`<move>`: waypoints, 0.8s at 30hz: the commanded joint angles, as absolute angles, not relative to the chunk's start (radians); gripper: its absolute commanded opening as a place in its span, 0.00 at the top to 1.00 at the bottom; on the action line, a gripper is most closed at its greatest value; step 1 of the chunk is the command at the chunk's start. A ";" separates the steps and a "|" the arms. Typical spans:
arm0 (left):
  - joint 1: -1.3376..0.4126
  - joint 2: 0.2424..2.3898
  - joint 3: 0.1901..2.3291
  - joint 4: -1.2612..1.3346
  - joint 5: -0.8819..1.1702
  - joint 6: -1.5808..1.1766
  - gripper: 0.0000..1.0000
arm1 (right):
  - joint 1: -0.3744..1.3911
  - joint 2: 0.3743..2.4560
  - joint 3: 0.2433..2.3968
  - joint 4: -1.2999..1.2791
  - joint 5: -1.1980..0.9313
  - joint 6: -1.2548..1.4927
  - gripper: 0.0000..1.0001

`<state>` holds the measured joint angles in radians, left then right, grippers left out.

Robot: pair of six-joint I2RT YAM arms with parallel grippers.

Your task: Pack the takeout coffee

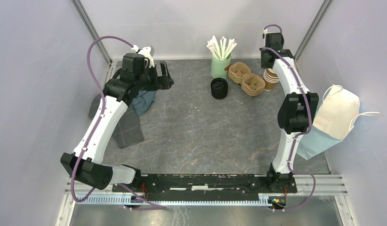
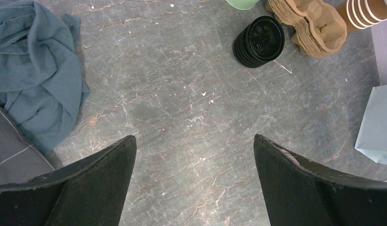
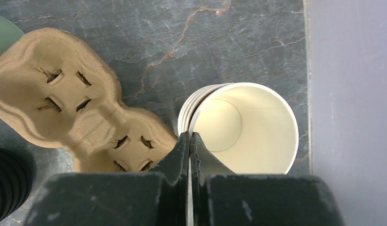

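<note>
From above, the carrier (image 1: 246, 77) lies at the back of the bench (image 1: 196, 127) with both wells bare. A stack of lidless cups (image 1: 271, 76) stands at its right end, close enough to seem touching. Just left of the carrier sits a stack of lids (image 1: 219, 88), with a green pot of stirrers (image 1: 221, 63) behind it. A bag (image 1: 336, 113) lies well to the carrier's right. No lidded cup shows anywhere, so the takeout coffee is not yet made up, let alone packed.

In the left wrist view, the left jaws are spread wide and hold nothing. They hang over bare bench well left of the carrier, with a teal cloth (image 2: 36, 70) farther left again.

In the right wrist view, the right jaws are pinched together at the near rim of the top cup (image 3: 248, 127), just right of the carrier. One finger sits inside the cup and the other outside, so they look clamped on its wall.

By my reading nearly all of the job is left. A cup must come off the stack and take a lid, then a second one likewise. Both then go into the wells, and probably the carrier goes into the bag
</note>
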<state>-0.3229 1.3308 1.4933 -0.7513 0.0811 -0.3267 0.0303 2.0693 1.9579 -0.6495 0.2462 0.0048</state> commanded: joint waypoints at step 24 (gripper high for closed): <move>-0.331 1.238 1.514 -0.759 -0.279 -0.327 0.00 | 0.728 1.488 1.367 -0.533 -0.166 -0.279 1.00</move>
<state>-0.3294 1.2793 1.4933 -0.7692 -0.1749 -0.3275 0.6209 1.6123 1.4929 -0.5308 -0.0463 -0.1795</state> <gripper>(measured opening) 0.994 0.010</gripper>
